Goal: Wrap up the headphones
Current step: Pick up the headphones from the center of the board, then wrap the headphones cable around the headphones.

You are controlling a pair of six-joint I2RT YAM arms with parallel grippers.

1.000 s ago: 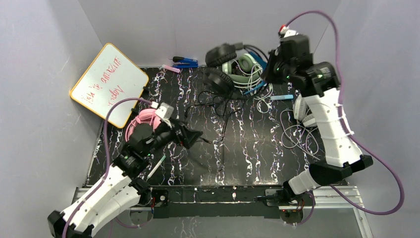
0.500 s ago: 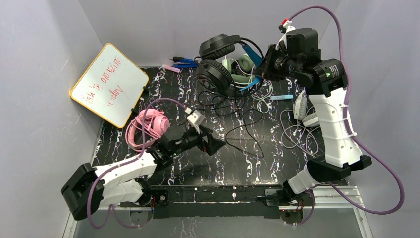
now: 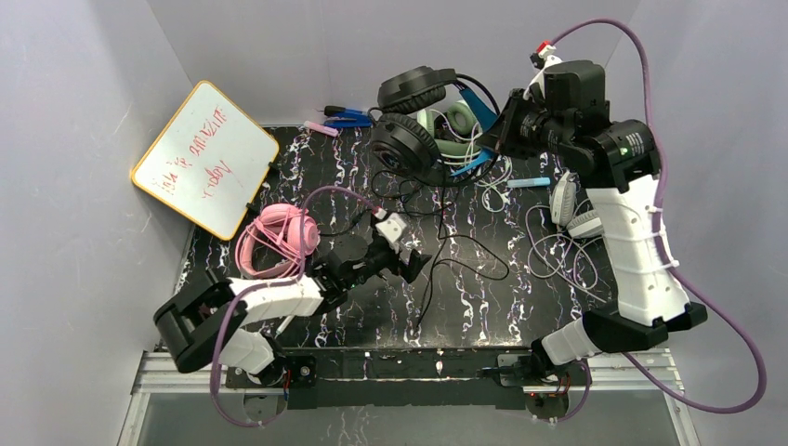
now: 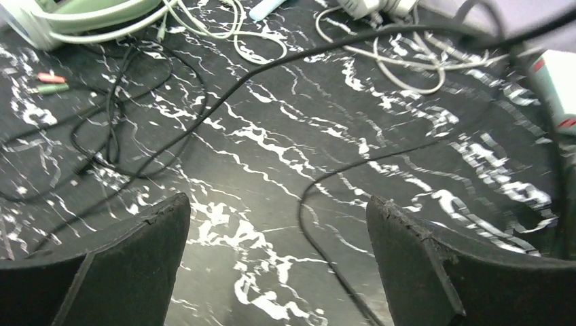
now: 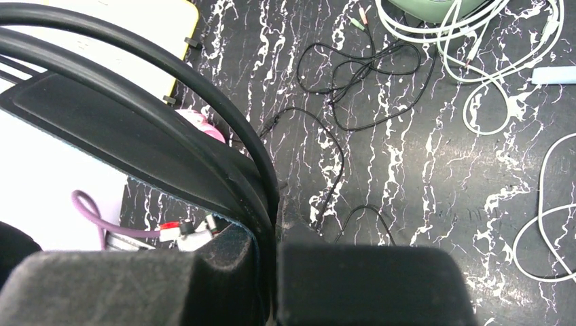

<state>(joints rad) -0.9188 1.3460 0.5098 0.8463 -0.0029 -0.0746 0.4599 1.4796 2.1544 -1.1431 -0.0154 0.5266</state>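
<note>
My right gripper (image 3: pixel 503 130) is shut on the headband (image 5: pixel 170 102) of the black-and-blue headphones (image 3: pixel 409 121) and holds them in the air at the back of the table. Their thin black cord (image 3: pixel 465 265) trails down onto the marble top. Low over the middle of the table, my left gripper (image 3: pixel 414 264) is open. A loop of that black cord (image 4: pixel 326 238) is just beyond its fingertips (image 4: pixel 129 258), which do not touch it. The pink headphones (image 3: pixel 274 237) lie at the left. The white-grey headphones (image 3: pixel 571 209) lie at the right among pale cords.
A green-and-white headset (image 3: pixel 451 130) with white cords sits at the back under the lifted pair. A whiteboard (image 3: pixel 206 158) leans at the back left. Blue pens (image 3: pixel 348 116), a pink marker (image 3: pixel 322 129) and a light blue marker (image 3: pixel 530 182) lie nearby. Grey walls enclose the table.
My left arm has stretched forward and to the right, from beside the pink headphones to just short of the black cord. My right arm still holds the black-and-blue headphones off the table.
</note>
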